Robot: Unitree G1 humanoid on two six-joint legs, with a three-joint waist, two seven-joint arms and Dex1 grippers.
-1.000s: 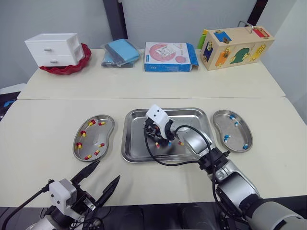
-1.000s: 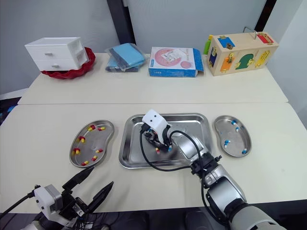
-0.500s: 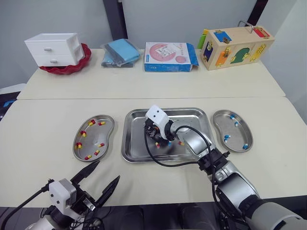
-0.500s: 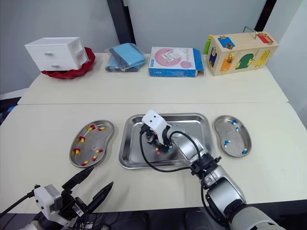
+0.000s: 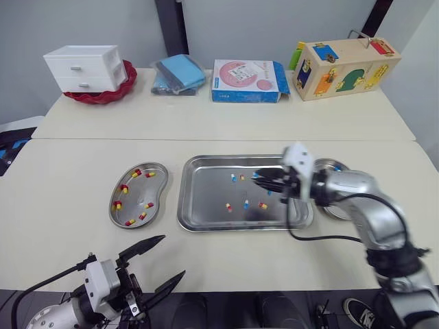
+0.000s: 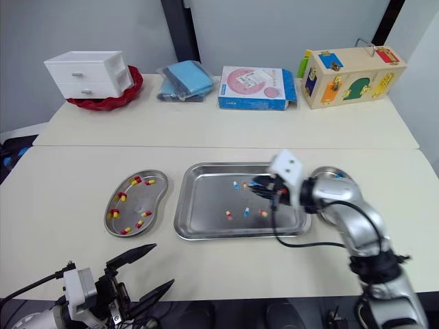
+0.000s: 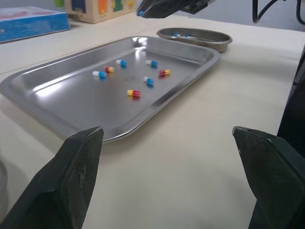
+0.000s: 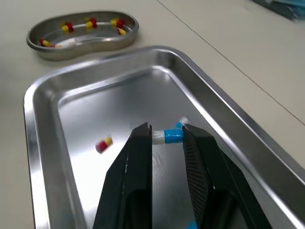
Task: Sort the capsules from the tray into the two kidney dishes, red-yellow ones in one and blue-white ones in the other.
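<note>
My right gripper hangs over the right half of the steel tray, shut on a blue-white capsule. Several capsules lie on the tray floor, among them a red-yellow one and a blue-white one. The left kidney dish holds several red-yellow capsules. The right kidney dish, partly hidden behind my right arm, holds blue-white capsules. My left gripper is open and empty, low by the table's front edge, well short of the tray.
On the back table stand a white drawer unit in a red bowl, a blue packet, a pink and blue box and a wooden toy box. A seam divides the two tables.
The camera has shifted. My right gripper has risen from the capsules at the tray's middle and moved right, carrying a blue-white capsule. The left gripper stays open near the front edge.
</note>
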